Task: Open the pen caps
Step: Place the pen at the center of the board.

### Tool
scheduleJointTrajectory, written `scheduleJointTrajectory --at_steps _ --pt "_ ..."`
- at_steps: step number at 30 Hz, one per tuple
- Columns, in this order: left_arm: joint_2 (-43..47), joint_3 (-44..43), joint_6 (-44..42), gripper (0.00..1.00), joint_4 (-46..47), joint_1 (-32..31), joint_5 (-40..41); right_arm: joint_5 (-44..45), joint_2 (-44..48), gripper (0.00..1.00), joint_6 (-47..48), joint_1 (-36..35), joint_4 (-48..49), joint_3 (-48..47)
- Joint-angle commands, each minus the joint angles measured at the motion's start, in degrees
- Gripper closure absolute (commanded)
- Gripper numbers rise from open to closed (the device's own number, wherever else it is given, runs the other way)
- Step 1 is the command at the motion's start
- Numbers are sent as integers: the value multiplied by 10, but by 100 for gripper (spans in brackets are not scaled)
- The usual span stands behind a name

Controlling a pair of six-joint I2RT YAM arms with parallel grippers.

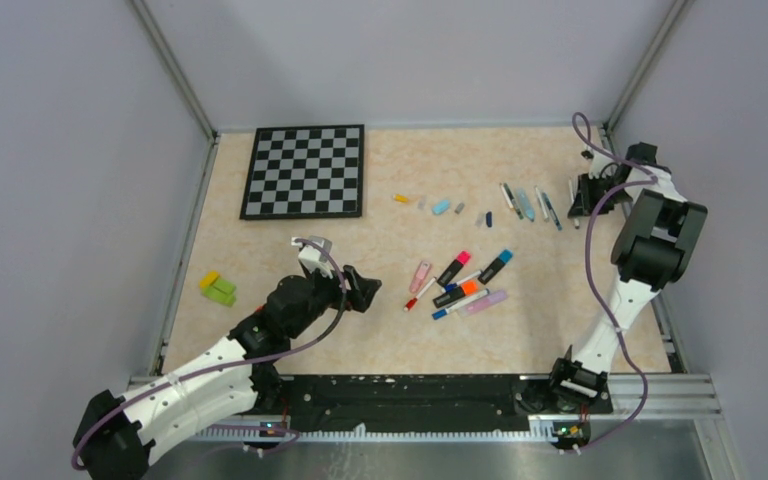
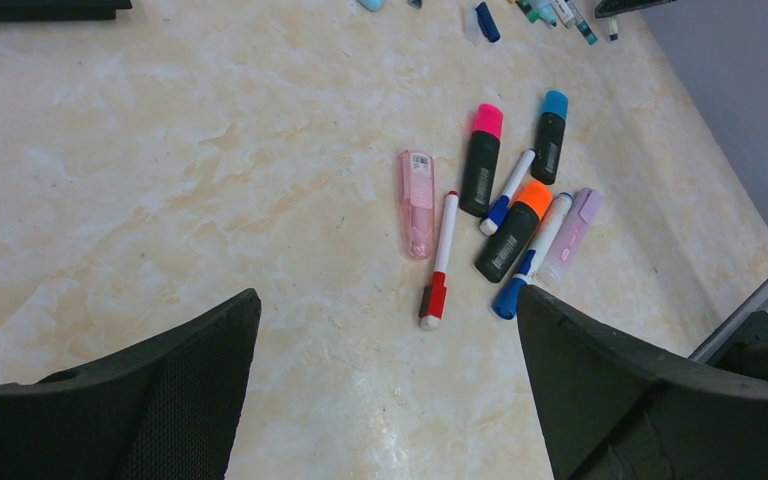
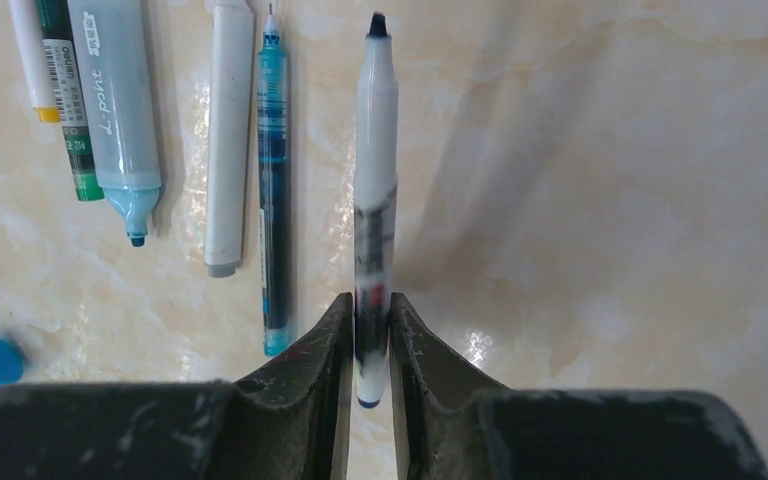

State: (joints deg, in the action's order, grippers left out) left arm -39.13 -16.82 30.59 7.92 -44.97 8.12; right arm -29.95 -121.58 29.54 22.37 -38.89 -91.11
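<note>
Several capped pens and markers (image 1: 460, 285) lie in a cluster at the table's middle. The left wrist view shows their caps: red (image 2: 434, 300), pink (image 2: 488, 120), light blue (image 2: 555, 103), orange (image 2: 534, 195), dark blue (image 2: 508, 298), lilac (image 2: 588, 205). My left gripper (image 1: 365, 290) is open and empty (image 2: 388, 300), just short of the red-capped pen. My right gripper (image 1: 588, 195) is shut (image 3: 370, 310) on a white uncapped marker (image 3: 375, 200), beside a row of uncapped pens (image 3: 228, 130). Loose caps, yellow (image 1: 401, 198) and light blue (image 1: 441, 207), lie in a line at mid-table.
A chessboard (image 1: 305, 170) lies at the back left. A yellow-green block (image 1: 218, 288) sits near the left wall. Grey walls enclose the table on three sides; the right gripper is close to the right wall. A metal rail (image 1: 440, 385) runs along the near edge.
</note>
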Motion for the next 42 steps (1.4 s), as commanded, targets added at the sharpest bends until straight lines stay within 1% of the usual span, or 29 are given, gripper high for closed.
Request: scheduleJointTrajectory --at_steps 1,3,5,7,42 --pt "6 -12 8 1 31 2 -8 -15 -10 82 -1 -7 -2 -2" --pt "6 -12 8 1 31 2 -8 -18 -10 80 -2 -7 -4 -2" --pt "6 -12 9 1 30 2 -9 -20 -10 76 -1 -7 -5 -1" --pt "6 -12 9 1 30 2 -10 -20 -10 75 -1 -7 -8 0" --pt "4 -6 22 1 42 2 -39 -67 28 74 -6 -7 -23 -12"
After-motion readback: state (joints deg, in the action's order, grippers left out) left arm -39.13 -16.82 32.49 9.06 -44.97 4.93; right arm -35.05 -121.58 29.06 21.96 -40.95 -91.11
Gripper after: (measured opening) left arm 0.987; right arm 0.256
